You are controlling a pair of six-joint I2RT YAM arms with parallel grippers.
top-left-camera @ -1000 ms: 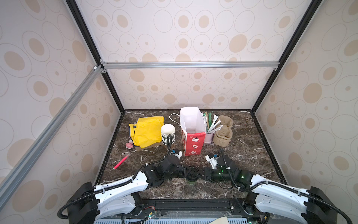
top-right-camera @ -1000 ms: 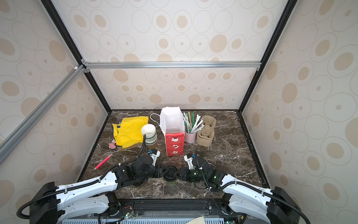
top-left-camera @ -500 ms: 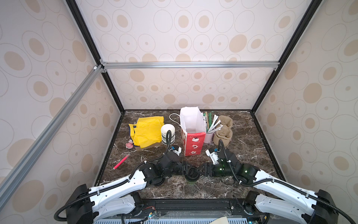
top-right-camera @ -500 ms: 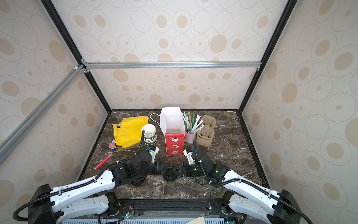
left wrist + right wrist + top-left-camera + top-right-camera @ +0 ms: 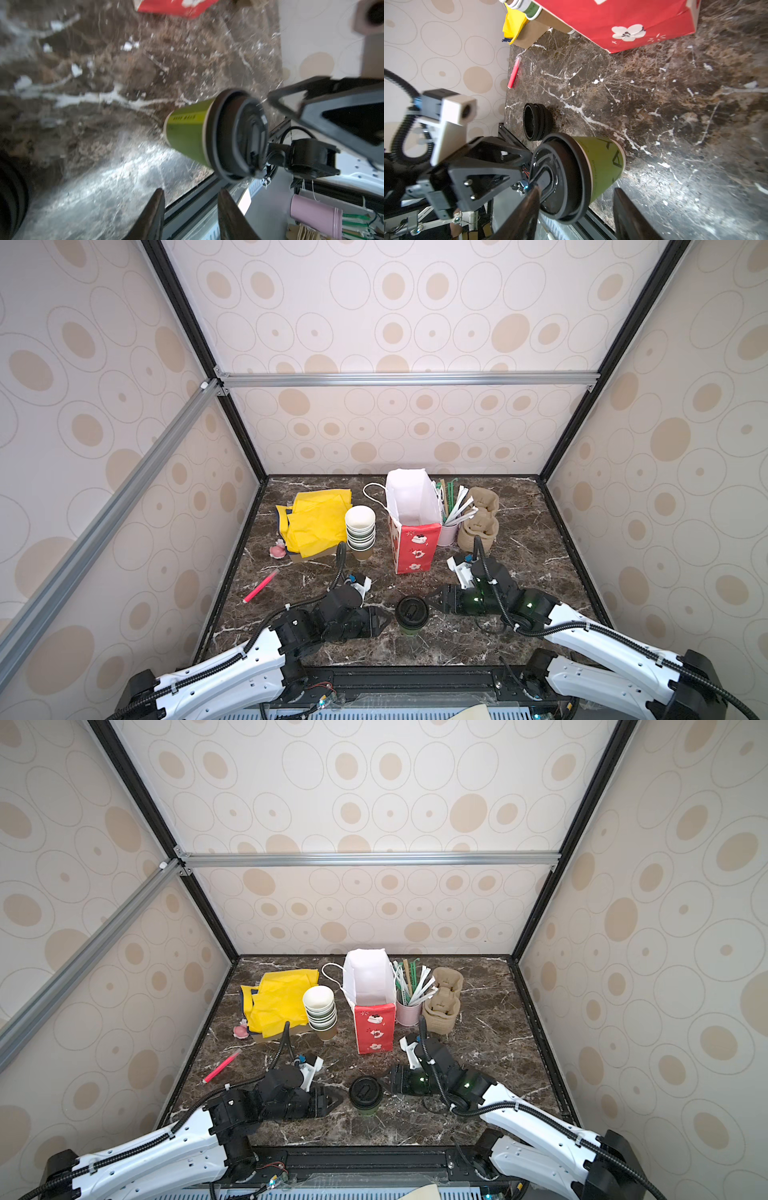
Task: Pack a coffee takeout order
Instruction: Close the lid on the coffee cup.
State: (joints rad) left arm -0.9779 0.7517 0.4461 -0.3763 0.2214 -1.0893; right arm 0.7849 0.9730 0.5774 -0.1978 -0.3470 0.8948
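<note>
**Item:** green-sided paper cup (image 5: 411, 616), black lid (image 5: 239, 135) seated.

**Location:** stood near the front edge of the worktop (image 5: 536, 539), in the middle, and showed in both top views. Base down, lid up, long axis vertical.

**Relation to the hands:** the cup stood directly between them. The left hand (image 5: 386, 618) lay on its left and the right hand (image 5: 432, 601) on its right, a little farther back. Both reached in slanting down, tips pointing at the cup.

**Left hand:** fingers spread, nothing between them. The cup stood clear ahead of the tips, just beside them.

**Right hand:** fingers spread, not pinching anything. The lid's rim reached into the gap, and one finger crossed the lid's face in the right wrist view. Whether it touched could not be told. Judged the nearer hand.

**Orientation note:** in both wrist views the gap between the fingers appeared to run along the cup's height, not across its width. A grasp round the cup's side would probably call for a roll of the wrist first.

**Other items of the order:** pulp cup tray (image 5: 478, 518), stacked at the back on the right. Yellow napkin (image 5: 316, 518), at the back on the left. Both lay well apart from the cup, with a red paper bag (image 5: 413, 547) upright between them.

**Not of the order:** stack of black lids (image 5: 536, 122), on the worktop near the cup. Stack of lidless cups (image 5: 360, 529), beside the napkin.
</note>
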